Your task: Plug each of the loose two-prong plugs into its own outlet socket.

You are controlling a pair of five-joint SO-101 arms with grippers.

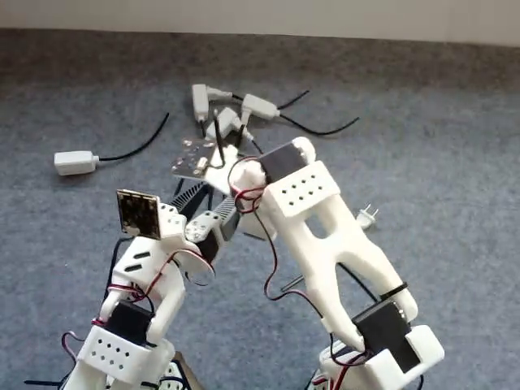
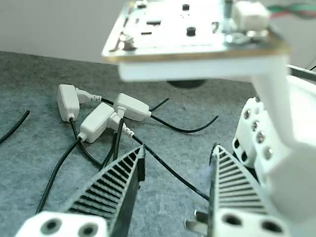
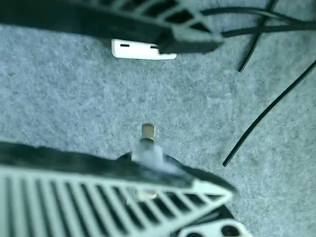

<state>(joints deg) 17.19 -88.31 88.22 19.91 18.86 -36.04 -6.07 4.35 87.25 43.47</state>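
Observation:
Three white corded outlet sockets [image 1: 223,122] [image 2: 98,122] lie bunched at the back of the grey carpet. A fourth socket [image 1: 75,162] lies alone at the left. A loose two-prong plug [image 1: 367,217] rests to the right of the arms. My left gripper [image 1: 221,197] [image 2: 177,150] [image 3: 222,118] is open just short of the bunch, under the right arm's camera board [image 1: 199,158] [image 2: 197,34]. A metal prong [image 2: 197,222] [image 3: 148,131] shows against the inner side of one of its fingers. The right arm's wrist [image 1: 284,162] hangs over the same spot, and its gripper tips are hidden.
Black cables [image 2: 168,170] trail across the carpet [image 1: 439,146] between and past the left fingers. A small white piece [image 3: 143,49] lies flat on the carpet beside one finger. The two arms crowd each other at mid-table, and red wires [image 1: 272,244] loop from the right arm.

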